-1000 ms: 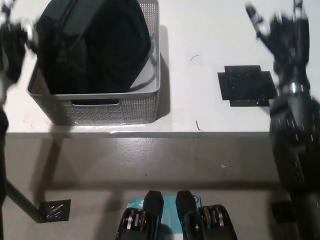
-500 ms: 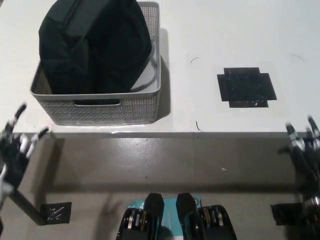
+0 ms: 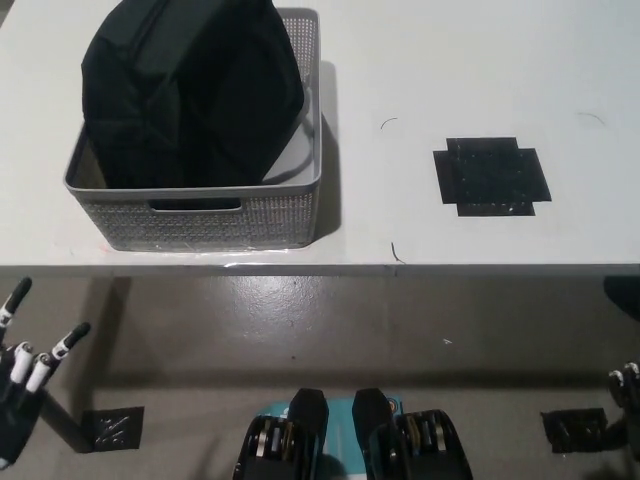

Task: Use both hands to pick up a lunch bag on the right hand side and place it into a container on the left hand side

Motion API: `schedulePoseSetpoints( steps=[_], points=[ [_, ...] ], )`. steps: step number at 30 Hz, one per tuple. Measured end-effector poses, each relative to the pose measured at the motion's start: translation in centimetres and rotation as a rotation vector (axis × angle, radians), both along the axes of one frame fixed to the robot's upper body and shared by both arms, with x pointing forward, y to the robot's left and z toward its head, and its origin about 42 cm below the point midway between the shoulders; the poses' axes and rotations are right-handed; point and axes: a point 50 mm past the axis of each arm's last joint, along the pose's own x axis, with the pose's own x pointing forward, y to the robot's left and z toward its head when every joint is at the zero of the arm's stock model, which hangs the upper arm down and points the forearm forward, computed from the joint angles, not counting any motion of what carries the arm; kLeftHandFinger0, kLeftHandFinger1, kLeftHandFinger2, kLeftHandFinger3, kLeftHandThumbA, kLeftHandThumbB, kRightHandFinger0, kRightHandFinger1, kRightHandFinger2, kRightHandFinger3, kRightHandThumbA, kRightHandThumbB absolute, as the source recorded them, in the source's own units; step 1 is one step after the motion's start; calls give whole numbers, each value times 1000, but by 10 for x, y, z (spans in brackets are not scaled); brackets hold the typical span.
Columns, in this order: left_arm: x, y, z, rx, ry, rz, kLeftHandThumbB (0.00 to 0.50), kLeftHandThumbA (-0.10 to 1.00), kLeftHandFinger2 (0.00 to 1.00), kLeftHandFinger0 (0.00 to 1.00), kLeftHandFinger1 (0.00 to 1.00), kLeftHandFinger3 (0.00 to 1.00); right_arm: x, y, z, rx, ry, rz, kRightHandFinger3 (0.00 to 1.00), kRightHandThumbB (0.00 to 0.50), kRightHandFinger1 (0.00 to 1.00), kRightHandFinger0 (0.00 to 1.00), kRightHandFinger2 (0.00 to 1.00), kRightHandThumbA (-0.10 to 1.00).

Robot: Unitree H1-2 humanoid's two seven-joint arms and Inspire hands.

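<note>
Head view | lunch bag (image 3: pixel 190 85) inside container (image 3: pixel 210 215), 10 o'clock on surface (image 3: pixel 450 60) | left robot hand (image 3: pixel 25 385) at 8 o'clock, fingers spread, empty | right robot hand (image 3: pixel 625 395) at 4 o'clock, state unclear

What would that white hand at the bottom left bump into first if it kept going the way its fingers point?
Possibly the grey basket on the white table. The left hand points up-picture, fingers spread, in front of the table and higher than its top; the exact path is unclear, so it might pass left of the basket.

Hidden and cut-off parts

The lunch bag (image 3: pixel 190 90) is cut by the top edge and hides the inside of the container (image 3: pixel 200 215). The left hand (image 3: pixel 25 385) is cut by the left and bottom edges. Of the right hand (image 3: pixel 625 385) only a small part shows at the right edge, so its fingers are unclear.
</note>
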Motion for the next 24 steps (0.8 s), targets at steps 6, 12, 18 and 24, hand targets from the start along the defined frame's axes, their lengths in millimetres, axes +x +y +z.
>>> schedulePoseSetpoints(
  steps=[6, 12, 18, 24],
  points=[
    [-10, 1, 12, -92, -61, -30, 500, 1000, 7, 1000, 3, 1000, -9, -3, 24, 73, -94, 27, 1000, 339, 0, 131, 0, 1000],
    [-20, 3, 25, -143, -128, -57, 472, 1000, 1000, 1000, 1000, 1000, -20, -6, 46, 127, -199, 90, 1000, 390, 1000, 1000, 1000, 1000],
    [-29, 1, 15, -120, -131, -96, 444, 1000, 1000, 1000, 1000, 1000, -23, -6, 47, 103, -251, 180, 1000, 364, 1000, 1000, 1000, 1000],
    [-30, -5, -20, -94, -54, -122, 386, 1000, 1000, 1000, 1000, 1000, -17, 6, 12, 97, -185, 261, 1000, 341, 1000, 1000, 1000, 1000]
  ],
)
